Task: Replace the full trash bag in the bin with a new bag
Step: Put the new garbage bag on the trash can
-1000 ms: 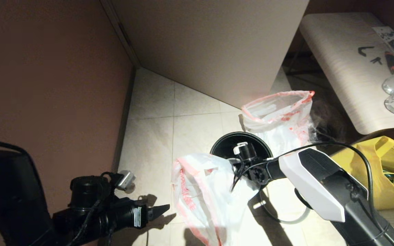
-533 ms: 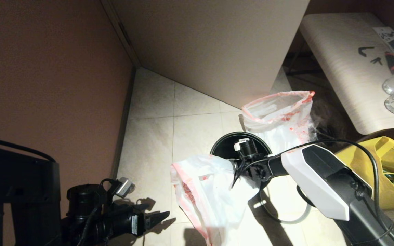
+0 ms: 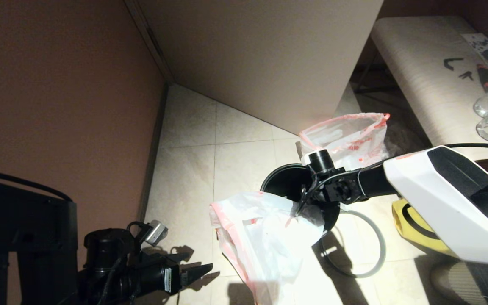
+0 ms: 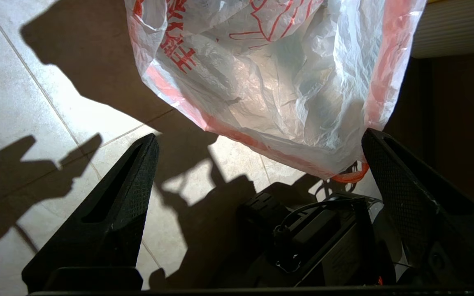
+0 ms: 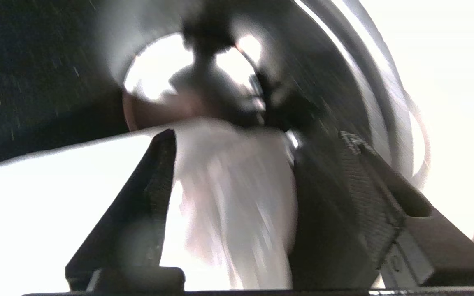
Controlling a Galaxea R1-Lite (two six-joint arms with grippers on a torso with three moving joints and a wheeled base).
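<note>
right gripper (image 3: pixel 301 209) spread, new bag (image 3: pixel 261 237) draped on the bin (image 3: pixel 280 182) at its six o'clock for lining; left gripper (image 3: pixel 203 271) wide, waiting.

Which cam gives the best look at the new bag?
Head view: the new bag shows whole, draped at the bin edge. Left wrist view shows only its open mouth, red print and pink rim. Right wrist view shows just a blurred white strip.

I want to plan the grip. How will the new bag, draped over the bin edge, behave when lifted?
The new bag is probably floppy: its thin film hangs crumpled from the bin. It looks light, showing only folds inside. It may slip between open fingers.
</note>
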